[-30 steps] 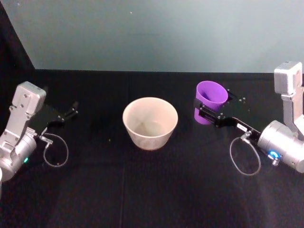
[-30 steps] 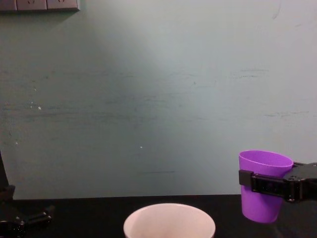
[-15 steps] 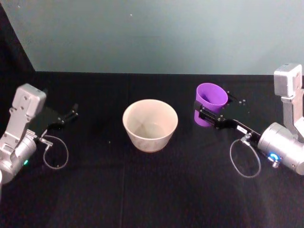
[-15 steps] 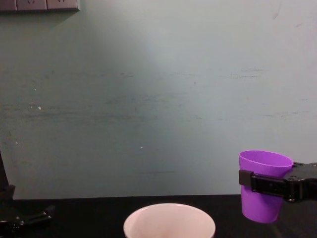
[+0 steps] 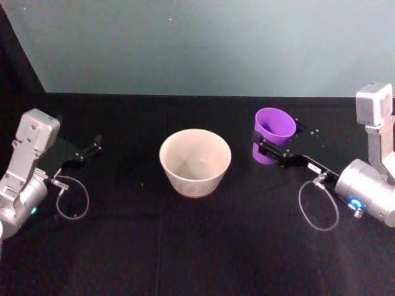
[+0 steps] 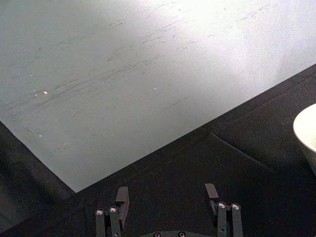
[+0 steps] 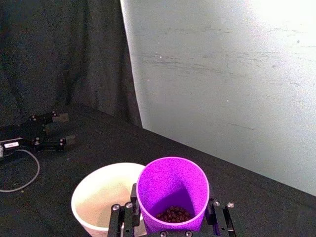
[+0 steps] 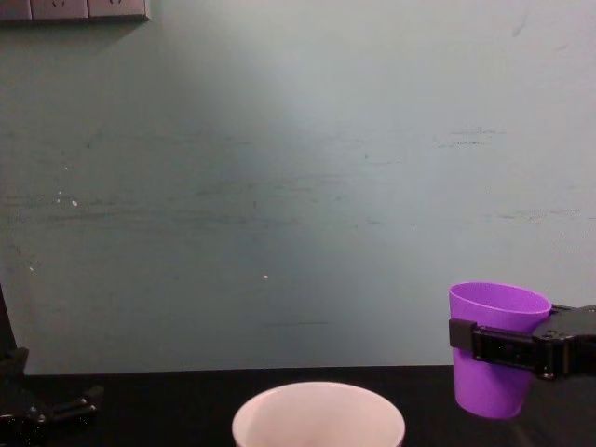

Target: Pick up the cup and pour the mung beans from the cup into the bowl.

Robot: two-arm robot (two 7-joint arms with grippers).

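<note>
Nearest the robot, at either side of the black bench (image 5: 197,259), lie the two wrist housings. From the left one, the left claw (image 5: 92,148) rests low near the bench with its fingers (image 6: 122,196) spread apart and nothing between them, parked well clear of the work so the pouring path is free. Mid-bench stands the bowl (image 5: 195,176), upright, mouth open, with no beans visible inside, placed centrally as the receiving vessel. Just beyond and to its right, the right claw (image 5: 270,147) is clamped on the cup (image 5: 274,126), one finger on each side of the wall below the rim; this side grasp leaves the mouth unobstructed for tipping. The cup is upright, near the bowl but apart from it, its rim higher than the bowl's in the chest view; its base clears the bench. Mung beans (image 7: 173,215) lie at its bottom, so pouring is judged not yet begun. Farthest back rises a pale green wall (image 5: 197,43).
</note>
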